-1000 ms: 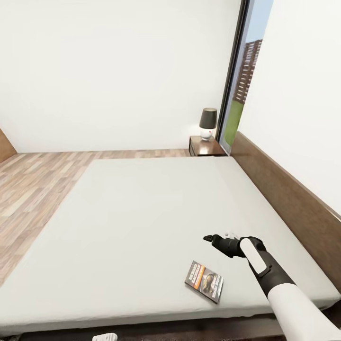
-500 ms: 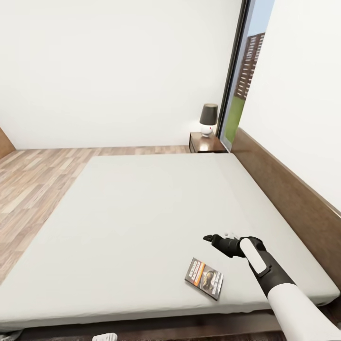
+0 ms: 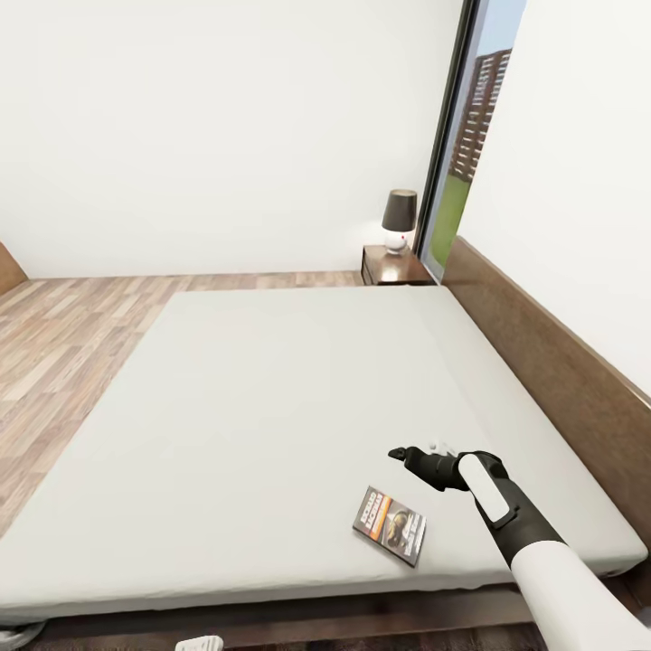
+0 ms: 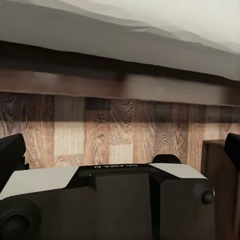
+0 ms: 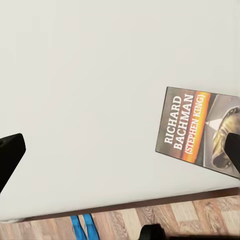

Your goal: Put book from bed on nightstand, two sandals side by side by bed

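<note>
The book (image 3: 391, 536) lies flat on the light-grey mattress of the bed (image 3: 271, 398), near its front right corner. Its "Richard Bachman" cover faces up in the right wrist view (image 5: 192, 130). My right gripper (image 3: 418, 452) hovers open just beyond and above the book, nothing between its fingers (image 5: 9, 154). Two blue sandals (image 5: 82, 227) lie close together on the floor just off the mattress edge. A nightstand (image 3: 393, 268) stands at the bed's far right corner. My left gripper (image 4: 120, 150) is open, low beside the dark bed frame (image 4: 120, 82).
A lamp (image 3: 399, 220) with a dark shade sits on the nightstand. The brown headboard (image 3: 551, 353) runs along the bed's right side, with a tall window (image 3: 461, 145) behind the nightstand. Wood-plank floor (image 3: 63, 334) lies left of the bed. A dark brown cabinet corner (image 4: 222, 185) is near my left gripper.
The head camera has shifted a little, so the bed's near frame shows more and the far wall sits higher. The book and right arm hold their places.
</note>
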Available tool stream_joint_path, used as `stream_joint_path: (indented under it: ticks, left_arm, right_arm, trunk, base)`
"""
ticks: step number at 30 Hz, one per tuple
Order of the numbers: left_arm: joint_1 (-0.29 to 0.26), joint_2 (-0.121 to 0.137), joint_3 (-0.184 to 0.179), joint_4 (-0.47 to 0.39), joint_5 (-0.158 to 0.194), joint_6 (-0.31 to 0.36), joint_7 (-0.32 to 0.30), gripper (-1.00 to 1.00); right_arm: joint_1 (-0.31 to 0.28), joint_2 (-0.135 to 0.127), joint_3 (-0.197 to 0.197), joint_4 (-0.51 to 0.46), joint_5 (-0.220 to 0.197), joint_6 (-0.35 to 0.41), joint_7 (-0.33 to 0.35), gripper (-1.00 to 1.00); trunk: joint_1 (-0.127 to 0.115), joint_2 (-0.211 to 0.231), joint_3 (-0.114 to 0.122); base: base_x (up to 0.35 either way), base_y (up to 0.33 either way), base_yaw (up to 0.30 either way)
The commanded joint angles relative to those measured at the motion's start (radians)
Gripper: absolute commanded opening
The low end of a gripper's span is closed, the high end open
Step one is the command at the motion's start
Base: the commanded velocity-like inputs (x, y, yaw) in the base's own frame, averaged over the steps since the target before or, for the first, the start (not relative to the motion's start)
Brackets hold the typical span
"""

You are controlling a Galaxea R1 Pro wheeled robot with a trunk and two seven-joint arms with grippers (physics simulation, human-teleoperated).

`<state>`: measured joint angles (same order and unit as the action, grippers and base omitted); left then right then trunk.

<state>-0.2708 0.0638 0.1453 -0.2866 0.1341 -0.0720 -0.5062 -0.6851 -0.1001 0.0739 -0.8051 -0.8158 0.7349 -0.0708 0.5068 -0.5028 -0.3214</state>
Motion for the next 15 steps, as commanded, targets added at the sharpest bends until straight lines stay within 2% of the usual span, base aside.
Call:
stream_joint_path:
  ticks: [1,15]
  left_arm:
    - [-0.001,0.000,0.002,0.001,0.005,0.000,-0.005,1.00]
    - [-0.001,0.001,0.000,0.001,0.005,-0.002,-0.004,1.00]
  right_arm:
    - [-0.001,-0.001,0.004,-0.001,-0.009,0.002,-0.007,1.00]
    - [-0.001,0.001,0.007,0.004,-0.010,0.001,-0.007,1.00]
  trunk:
    - [0.000,-0.002,-0.003]
    - [0.000,-0.002,-0.025]
  base:
    - [0.000,0.000,0.000]
    - [0.000,0.000,0.000]
